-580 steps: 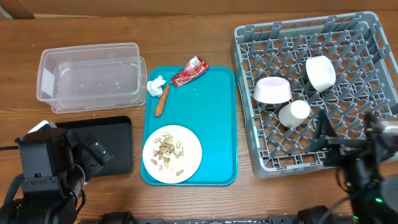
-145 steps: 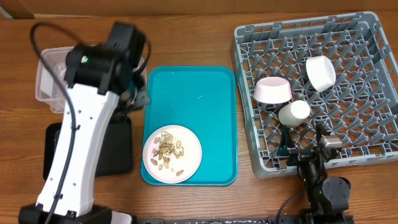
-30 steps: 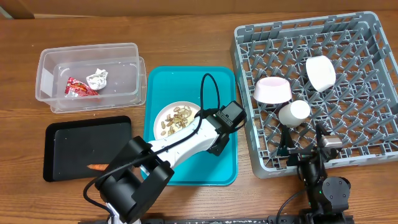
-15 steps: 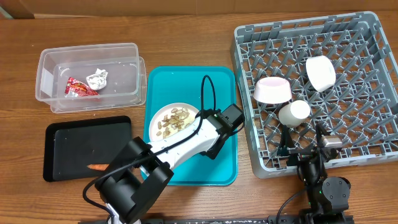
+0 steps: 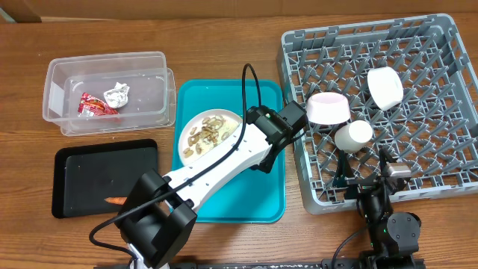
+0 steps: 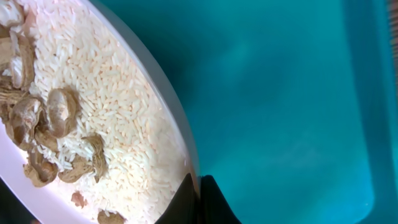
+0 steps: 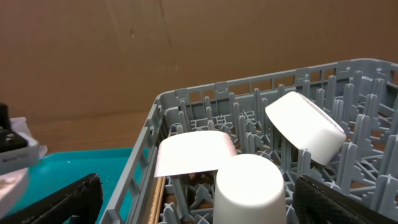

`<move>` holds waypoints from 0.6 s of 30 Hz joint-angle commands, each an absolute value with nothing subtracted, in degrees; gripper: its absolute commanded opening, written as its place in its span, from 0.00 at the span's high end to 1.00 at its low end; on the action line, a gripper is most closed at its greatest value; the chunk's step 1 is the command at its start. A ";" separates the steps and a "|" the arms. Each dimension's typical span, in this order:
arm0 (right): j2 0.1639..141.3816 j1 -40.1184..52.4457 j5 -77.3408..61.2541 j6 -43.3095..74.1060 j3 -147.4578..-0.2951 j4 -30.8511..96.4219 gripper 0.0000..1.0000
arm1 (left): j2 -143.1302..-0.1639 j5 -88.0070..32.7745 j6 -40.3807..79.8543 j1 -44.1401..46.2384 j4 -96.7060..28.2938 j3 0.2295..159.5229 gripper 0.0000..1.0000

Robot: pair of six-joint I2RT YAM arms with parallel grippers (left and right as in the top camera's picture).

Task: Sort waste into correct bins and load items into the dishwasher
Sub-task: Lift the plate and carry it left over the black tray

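A white plate (image 5: 209, 134) of rice and peanut shells sits at the far half of the teal tray (image 5: 258, 194). My left gripper (image 5: 243, 136) is shut on the plate's right rim. In the left wrist view its black fingertips (image 6: 186, 202) pinch the plate (image 6: 93, 112) edge above the tray (image 6: 298, 93). The grey dish rack (image 5: 433, 45) holds a pink bowl (image 5: 327, 108), a white bowl (image 5: 385, 87) and a white cup (image 5: 353, 136). My right gripper (image 5: 364, 170) stands open at the rack's near edge, empty, facing the cup (image 7: 249, 186).
A clear bin (image 5: 56, 97) at the far left holds a red wrapper (image 5: 93, 106) and a crumpled tissue (image 5: 116, 93). A black tray (image 5: 82, 175) in front of it holds a carrot (image 5: 116, 200). The left arm crosses the teal tray's near half.
The left jaws have closed on the plate's rim. The plate has shifted toward the tray's far end, and the left wrist has moved toward the rack. The right arm has moved down.
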State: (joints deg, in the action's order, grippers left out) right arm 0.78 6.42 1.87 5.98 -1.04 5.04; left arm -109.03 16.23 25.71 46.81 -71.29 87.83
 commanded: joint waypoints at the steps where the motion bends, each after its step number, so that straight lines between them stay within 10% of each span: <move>1: 0.16 6.24 1.80 6.20 -0.47 4.60 0.00 | -109.06 21.06 34.76 46.87 -74.28 89.52 0.96; 18: 0.16 6.24 1.80 6.20 -0.47 4.60 0.00 | -99.53 14.96 41.80 35.75 -80.31 89.23 0.96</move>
State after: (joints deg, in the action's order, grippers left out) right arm 0.78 6.42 1.85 5.98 -1.04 5.04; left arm -105.67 16.10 42.24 40.69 -80.20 87.92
